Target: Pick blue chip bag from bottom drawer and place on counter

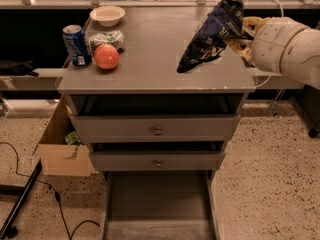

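We take the counter (155,59) as our reference for all places. The gripper (244,31) is at the right edge of the counter, a little above its surface, and its pale arm (287,46) comes in from beyond the right side. The gripper is clenched on the upper end of the blue chip bag (210,36). The bag hangs tilted over the right half of the counter: its top is high and near the gripper, and its lower tip points down to the left, very close to the surface. We cannot tell if the tip touches the surface. On the left part of the counter we see a blue soda can (76,45) standing upright near the left edge. Just beside it is a round red fruit (106,56), with a crinkled green-and-white packet (107,38) right behind the fruit. A pale bowl (107,15) sits at the back left. Under the counter, the two upper drawers (157,129) are pulled out a little. Below them the bottom drawer (157,204) is pulled out far, and its flat grey floor is bare. On the floor to the left of the counter stands an open cardboard box (62,151), and a black cable (55,199) lies near it.
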`<action>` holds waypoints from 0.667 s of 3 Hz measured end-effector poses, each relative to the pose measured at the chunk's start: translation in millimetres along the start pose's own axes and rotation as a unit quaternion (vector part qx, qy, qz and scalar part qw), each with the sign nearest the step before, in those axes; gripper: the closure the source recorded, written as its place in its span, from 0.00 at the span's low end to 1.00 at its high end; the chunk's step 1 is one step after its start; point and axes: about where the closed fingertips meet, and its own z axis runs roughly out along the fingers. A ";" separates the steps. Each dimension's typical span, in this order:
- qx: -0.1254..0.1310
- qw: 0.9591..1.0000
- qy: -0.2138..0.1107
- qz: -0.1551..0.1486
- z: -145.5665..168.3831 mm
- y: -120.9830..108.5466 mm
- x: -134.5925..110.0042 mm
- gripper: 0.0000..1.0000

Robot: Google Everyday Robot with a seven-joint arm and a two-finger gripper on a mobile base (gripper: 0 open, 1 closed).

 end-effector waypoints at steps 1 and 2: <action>0.010 1.000 0.024 -0.005 -1.0 -2.9 12.2 1.00; -0.006 0.999 0.027 -0.022 4.7 14.3 8.5 1.00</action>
